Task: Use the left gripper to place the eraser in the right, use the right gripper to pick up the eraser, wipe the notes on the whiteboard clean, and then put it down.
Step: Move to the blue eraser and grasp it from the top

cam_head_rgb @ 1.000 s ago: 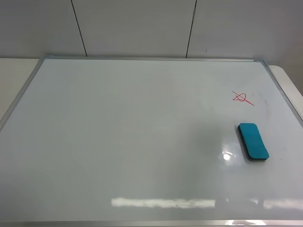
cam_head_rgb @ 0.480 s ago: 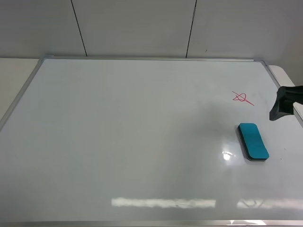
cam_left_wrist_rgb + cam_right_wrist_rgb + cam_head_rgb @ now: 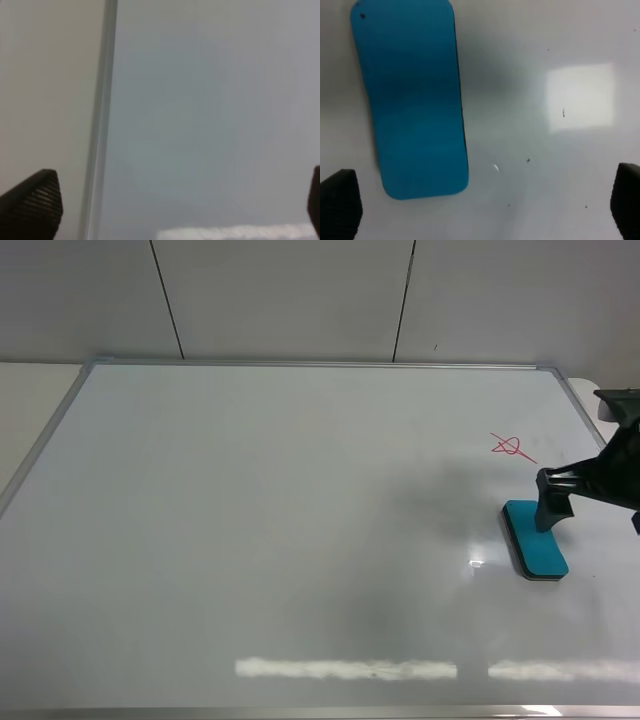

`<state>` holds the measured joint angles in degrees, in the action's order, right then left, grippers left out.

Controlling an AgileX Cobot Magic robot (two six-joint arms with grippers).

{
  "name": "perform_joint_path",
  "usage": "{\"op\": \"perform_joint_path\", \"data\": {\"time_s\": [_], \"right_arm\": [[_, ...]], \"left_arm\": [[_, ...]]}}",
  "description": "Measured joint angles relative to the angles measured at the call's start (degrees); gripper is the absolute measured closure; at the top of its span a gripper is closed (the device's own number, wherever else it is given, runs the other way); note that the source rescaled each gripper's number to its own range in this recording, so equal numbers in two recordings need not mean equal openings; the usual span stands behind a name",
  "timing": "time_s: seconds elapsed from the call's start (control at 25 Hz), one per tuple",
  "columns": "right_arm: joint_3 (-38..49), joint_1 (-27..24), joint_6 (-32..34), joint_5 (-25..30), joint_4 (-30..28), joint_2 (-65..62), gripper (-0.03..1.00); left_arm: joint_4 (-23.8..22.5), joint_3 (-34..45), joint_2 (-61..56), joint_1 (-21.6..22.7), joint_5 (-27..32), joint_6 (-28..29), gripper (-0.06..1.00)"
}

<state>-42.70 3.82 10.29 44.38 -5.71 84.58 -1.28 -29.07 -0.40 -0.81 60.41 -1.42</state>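
While only the high view shows the notes (image 3: pixel 512 447), right claw (image 3: pixel 482 207) wide above the eraser (image 3: pixel 410 100) (left claw (image 3: pixel 172 205) wide too)

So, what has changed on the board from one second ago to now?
The right claw came in from the right edge of the high view, moving left and down, and now hangs open above the eraser, not gripping it. The eraser, the red notes and the whiteboard stayed as they were.

We see a glossy, smooth board (image 3: pixel 300 540) mirroring the lights, edged by a silvery metal frame (image 3: pixel 320 364). The eraser (image 3: pixel 542 552) has a smooth, matt top. The left gripper (image 3: pixel 172 210) has black pads (image 3: pixel 35 202) with a fine ribbed texture.
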Motion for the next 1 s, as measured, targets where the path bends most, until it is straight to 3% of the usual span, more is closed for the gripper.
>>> {"op": "perform_joint_path", "data": {"time_s": [0.2,1.0], "right_arm": [[-0.16,0.0,0.0,-4.59,-0.05,3.78,-0.03],[-0.34,3.54,0.83,-11.8,2.33,10.94,-0.03]], "left_arm": [[0.0,0.0,0.0,0.0,0.0,0.0,-0.05],[0.0,0.0,0.0,0.0,0.0,0.0,-0.05]]}}
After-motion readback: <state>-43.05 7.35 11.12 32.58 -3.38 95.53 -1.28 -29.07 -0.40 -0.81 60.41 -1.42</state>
